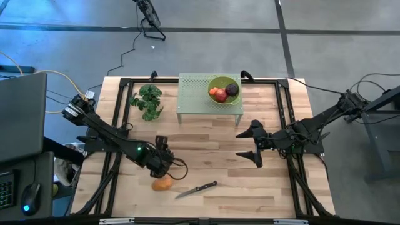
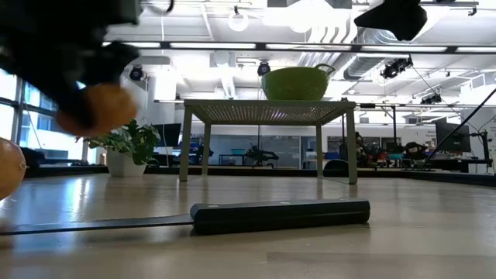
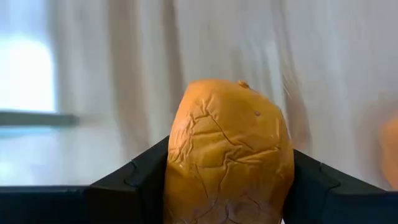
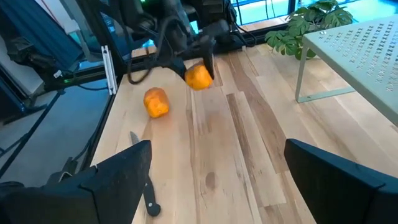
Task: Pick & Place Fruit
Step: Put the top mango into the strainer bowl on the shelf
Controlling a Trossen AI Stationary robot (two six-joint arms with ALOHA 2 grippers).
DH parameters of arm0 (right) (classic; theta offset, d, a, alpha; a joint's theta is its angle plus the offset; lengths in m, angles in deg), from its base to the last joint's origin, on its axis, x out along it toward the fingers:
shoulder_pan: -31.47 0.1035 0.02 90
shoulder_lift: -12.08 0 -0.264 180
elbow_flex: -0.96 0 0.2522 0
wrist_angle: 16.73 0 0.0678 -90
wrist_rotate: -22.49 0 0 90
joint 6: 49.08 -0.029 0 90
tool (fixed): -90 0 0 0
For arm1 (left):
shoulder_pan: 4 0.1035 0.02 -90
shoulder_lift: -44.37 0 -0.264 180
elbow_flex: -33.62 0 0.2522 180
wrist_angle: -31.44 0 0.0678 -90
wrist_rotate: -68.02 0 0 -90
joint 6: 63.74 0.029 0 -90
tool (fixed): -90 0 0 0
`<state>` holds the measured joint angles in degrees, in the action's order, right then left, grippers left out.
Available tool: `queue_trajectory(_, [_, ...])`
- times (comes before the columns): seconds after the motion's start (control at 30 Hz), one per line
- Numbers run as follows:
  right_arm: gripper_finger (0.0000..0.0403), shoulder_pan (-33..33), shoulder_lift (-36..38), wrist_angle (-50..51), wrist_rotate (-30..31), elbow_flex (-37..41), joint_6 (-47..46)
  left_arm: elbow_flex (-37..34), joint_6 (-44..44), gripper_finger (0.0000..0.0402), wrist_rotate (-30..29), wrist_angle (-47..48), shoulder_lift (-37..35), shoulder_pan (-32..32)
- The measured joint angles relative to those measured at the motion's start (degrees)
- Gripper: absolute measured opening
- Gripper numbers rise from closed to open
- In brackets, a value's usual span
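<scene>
The left gripper (image 4: 198, 65) is clamped on one orange oval fruit (image 3: 227, 155), lifted for transfer toward the green bowl (image 1: 223, 88) at 1 o'clock. The right gripper (image 1: 250, 144) waits, spread wide and empty.

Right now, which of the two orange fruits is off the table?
The one clamped in the left gripper, the orange fruit held above the wood; the other orange fruit lies on the table beside it.

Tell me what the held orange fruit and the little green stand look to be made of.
Orange fruit: likely soft plastic or foam; matte skin creased with fine wrinkles between the left gripper jaws. Green stand: probably painted metal; flat perforated top on thin legs.
</scene>
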<state>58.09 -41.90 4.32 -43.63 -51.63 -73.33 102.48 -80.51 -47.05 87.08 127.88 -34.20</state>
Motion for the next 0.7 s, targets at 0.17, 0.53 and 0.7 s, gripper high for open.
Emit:
queue_trajectory(0.17, [0.0362, 0.0, 0.0, 0.5, 0.0, 0.0, 0.0, 4.3, 0.5, 0.022, -6.3, -0.3, 0.0, 2.8])
queue_trajectory(0.53, [0.0362, 0.0, 0.0, 1.6, 0.0, 0.0, -0.1, 7.6, 11.3, 0.0222, -8.6, -12.6, 0.0, 12.3])
queue_trajectory(0.7, [0.0362, 0.0, -1.5, 1.5, 0.0, 0.0, -0.1, 7.6, 15.7, 0.0223, -8.6, -21.0, 0.0, 16.8])
